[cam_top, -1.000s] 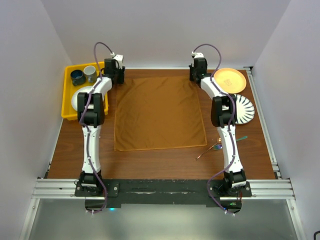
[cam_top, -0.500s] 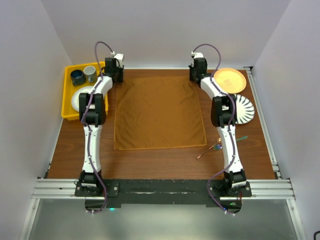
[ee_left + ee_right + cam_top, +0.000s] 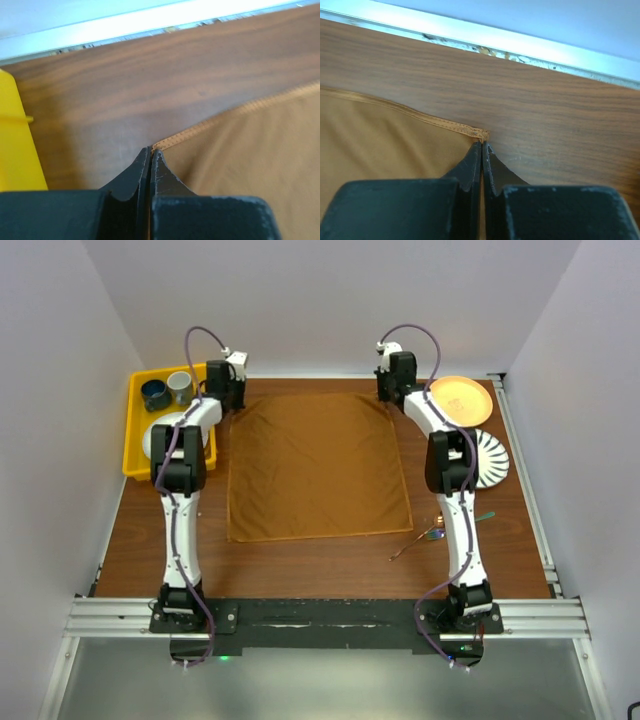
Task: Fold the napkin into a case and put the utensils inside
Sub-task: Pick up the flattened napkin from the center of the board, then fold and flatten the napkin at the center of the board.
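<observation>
The rust-brown napkin (image 3: pixel 318 465) lies spread flat in the middle of the table. My left gripper (image 3: pixel 236 398) sits at its far left corner; in the left wrist view the jaws are shut on the hemmed corner of the napkin (image 3: pixel 240 150), with the left gripper (image 3: pixel 150 150) tips meeting at the hem. My right gripper (image 3: pixel 388 395) is at the far right corner, and in the right wrist view the right gripper (image 3: pixel 482 143) is shut on that corner of the napkin (image 3: pixel 395 140). The utensils (image 3: pixel 432 534) lie on the wood near the napkin's near right corner.
A yellow bin (image 3: pixel 137 430) with two mugs and a white plate stands at the far left. An orange plate (image 3: pixel 461 400) and a white ribbed plate (image 3: pixel 488 458) sit at the far right. The table's back rail (image 3: pixel 520 42) runs close behind both grippers.
The left gripper has closed on the napkin's far left corner. Both arms shifted slightly, and the napkin's far corners have drawn in a little.
</observation>
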Available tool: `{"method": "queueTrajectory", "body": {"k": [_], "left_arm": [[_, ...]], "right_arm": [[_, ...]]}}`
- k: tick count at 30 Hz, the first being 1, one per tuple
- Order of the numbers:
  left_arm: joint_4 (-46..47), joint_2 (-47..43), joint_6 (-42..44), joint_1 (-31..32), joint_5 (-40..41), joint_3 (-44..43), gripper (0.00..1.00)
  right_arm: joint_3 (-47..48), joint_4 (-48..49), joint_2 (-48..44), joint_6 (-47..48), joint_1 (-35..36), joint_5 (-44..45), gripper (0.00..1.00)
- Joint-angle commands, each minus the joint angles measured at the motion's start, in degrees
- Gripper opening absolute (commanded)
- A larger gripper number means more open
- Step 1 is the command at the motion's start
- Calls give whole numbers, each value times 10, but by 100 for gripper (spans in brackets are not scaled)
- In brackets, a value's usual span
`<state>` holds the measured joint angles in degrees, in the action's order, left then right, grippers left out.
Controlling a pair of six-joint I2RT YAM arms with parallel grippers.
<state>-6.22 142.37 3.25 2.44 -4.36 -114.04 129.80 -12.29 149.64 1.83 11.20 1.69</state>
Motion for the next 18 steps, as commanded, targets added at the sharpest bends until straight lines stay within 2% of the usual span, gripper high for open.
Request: {"method": "queueTrajectory", "body": {"k": [1,3,4,7,16,18], "left_arm": [[113,-146,37,-9,-95,88,0],[125,-206,56,-9,-130,153,0],[124,-228,93,-9,-178,177,0],[129,-313,146,-9,-217,301,0],[-19,-482,296,-16,-298,491,0],[-82,-510,351,-20,-307,510,0]], "right_arm": [[-31,-15,-121,45,0,-60,0],[-55,-26,-162,57,0,-64,0],[-82,-36,-176,62,0,-70,0],[-139,-63,-237,85,-4,-96,0],[-342,-141,-382,161,-13,-186,0],[-391,-159,-399,181,-15,-197,0]]}}
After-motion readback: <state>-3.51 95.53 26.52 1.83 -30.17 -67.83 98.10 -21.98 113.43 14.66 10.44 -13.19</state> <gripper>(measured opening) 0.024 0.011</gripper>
